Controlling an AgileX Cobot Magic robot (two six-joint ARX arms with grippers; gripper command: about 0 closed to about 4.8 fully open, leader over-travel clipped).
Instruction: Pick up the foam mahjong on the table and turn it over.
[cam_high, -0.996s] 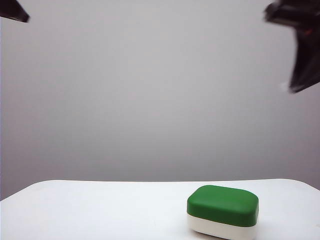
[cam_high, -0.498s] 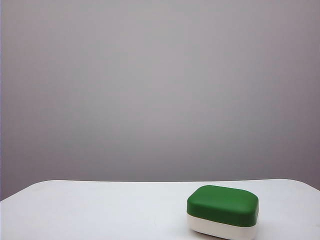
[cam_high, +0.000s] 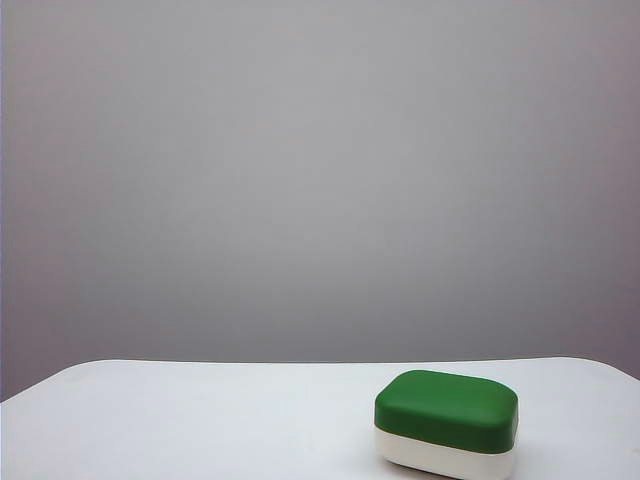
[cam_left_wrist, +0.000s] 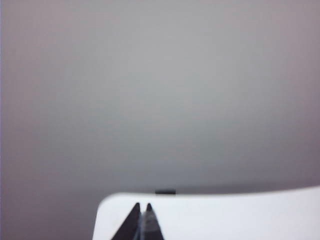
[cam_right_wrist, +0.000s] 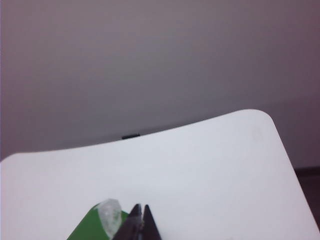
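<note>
Tile (cam_high: 446, 422) at surface (cam_high: 200, 420) 5 o'clock, green up. Left pincer (cam_left_wrist: 142, 206), right pincer (cam_right_wrist: 140, 207) both closed, empty. Risk: closed jaws shove tile off near edge.

We see soft, even, diffuse light throughout. The table (cam_high: 200, 420) reads bright, nearly washed out, and the foam mahjong (cam_high: 446, 408) casts only a faint shadow. Both wrist views are hazy, with the fingertips (cam_left_wrist: 142, 225) blurred.
</note>
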